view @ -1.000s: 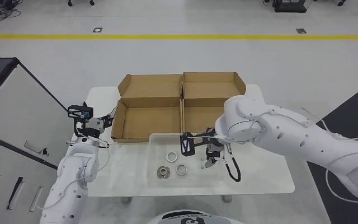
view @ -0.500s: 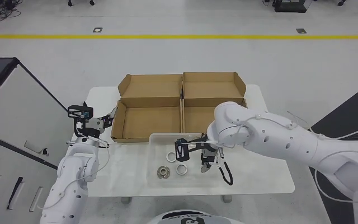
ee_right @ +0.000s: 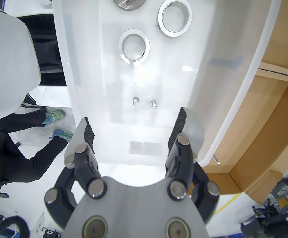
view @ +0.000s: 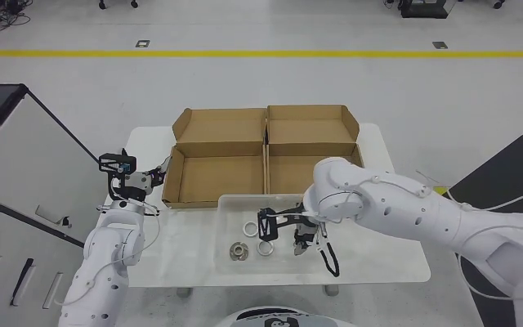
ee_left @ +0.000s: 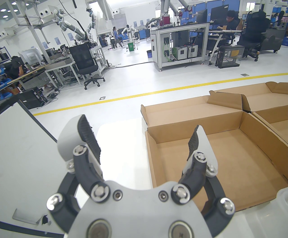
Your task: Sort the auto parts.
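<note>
A white tray (view: pixel 233 201) holds two metal rings (view: pixel 252 228) (view: pixel 265 246), a flanged metal disc (view: pixel 238 250) and two small bolts (ee_right: pixel 135 100) (ee_right: pixel 153 104). My right gripper (view: pixel 301 243) hangs over the tray's right part, open and holding nothing. In the right wrist view the right gripper (ee_right: pixel 135 122) stands just short of the bolts, with the rings (ee_right: pixel 134 46) (ee_right: pixel 175 18) and the disc (ee_right: pixel 127 3) beyond. My left gripper (view: pixel 161 172) is open and holding nothing beside the left cardboard box (view: pixel 216 180). The left wrist view has the left gripper (ee_left: pixel 140 133) higher than that box's wall (ee_left: pixel 149 157).
Two open cardboard boxes stand side by side behind the tray, the left one (ee_left: pixel 216 157) and the right one (view: pixel 302 167). The right box's wall (ee_right: pixel 258 126) runs close along the tray's rim (ee_right: pixel 227 117). Bare white table (view: pixel 384 253) lies right of the tray.
My right arm has shifted over the tray, and its gripper has moved a little toward the table's near edge. The left arm has stayed still.
</note>
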Tool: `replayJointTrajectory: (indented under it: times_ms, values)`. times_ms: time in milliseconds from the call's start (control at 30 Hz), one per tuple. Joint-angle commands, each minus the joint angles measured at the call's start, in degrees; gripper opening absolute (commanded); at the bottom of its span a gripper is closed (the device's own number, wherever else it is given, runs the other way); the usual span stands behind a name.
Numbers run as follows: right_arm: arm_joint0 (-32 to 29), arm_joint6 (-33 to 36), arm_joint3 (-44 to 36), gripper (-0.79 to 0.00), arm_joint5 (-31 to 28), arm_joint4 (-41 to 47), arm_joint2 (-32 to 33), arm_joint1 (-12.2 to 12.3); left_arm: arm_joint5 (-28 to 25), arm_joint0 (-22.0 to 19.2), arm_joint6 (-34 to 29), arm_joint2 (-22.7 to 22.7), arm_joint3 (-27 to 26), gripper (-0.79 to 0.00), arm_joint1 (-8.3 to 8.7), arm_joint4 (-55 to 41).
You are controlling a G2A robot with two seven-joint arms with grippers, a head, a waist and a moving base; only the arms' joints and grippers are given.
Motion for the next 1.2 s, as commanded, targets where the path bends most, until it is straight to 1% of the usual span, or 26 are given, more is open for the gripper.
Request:
replayJointTrajectory:
  times_ms: [0, 33, 67, 133, 233, 300, 367, 733, 867, 1167]
  values:
    - [-0.76, -0.06, -0.12, -0.126, 0.03, -0.76, -0.1, 0.14, 0.0, 0.0, 0.0, 0.0, 0.0, 0.0, 0.0, 0.0]
    - [-1.09, -0.19, -0.13, -0.123, 0.12, -1.07, -0.08, 0.2, 0.0, 0.0, 0.0, 0.0, 0.0, 0.0, 0.0, 0.0]
    - [-1.44, -0.32, -0.11, -0.145, 0.2, -1.43, -0.1, 0.25, 0.0, 0.0, 0.0, 0.0, 0.0, 0.0, 0.0, 0.0]
    - [-2.18, -0.47, -0.09, -0.145, 0.33, -2.02, -0.22, 0.32, 0.0, 0.0, 0.0, 0.0, 0.0, 0.0, 0.0, 0.0]
    - [-3.05, -0.94, -0.03, -0.179, 0.31, -2.99, -0.22, 0.35, 0.0, 0.0, 0.0, 0.0, 0.0, 0.0, 0.0, 0.0]
    - [-3.48, -0.96, 0.03, -0.222, 0.28, -3.35, -0.17, 0.35, 0.0, 0.0, 0.0, 0.0, 0.0, 0.0, 0.0, 0.0]
    - [-3.83, -0.96, 0.15, -0.246, 0.18, -3.71, -0.08, 0.34, 0.0, 0.0, 0.0, 0.0, 0.0, 0.0, 0.0, 0.0]
    - [-6.06, -0.97, 1.25, -0.336, 0.39, -6.05, -0.33, -0.18, 0.0, 0.0, 0.0, 0.0, 0.0, 0.0, 0.0, 0.0]
    - [-6.54, -0.97, 1.91, -0.388, 0.26, -6.61, -0.35, -0.57, 0.0, 0.0, 0.0, 0.0, 0.0, 0.0, 0.0, 0.0]
    - [-6.9, -0.79, 3.3, -0.403, -0.05, -7.93, -0.08, -1.55, 0.0, 0.0, 0.0, 0.0, 0.0, 0.0, 0.0, 0.0]
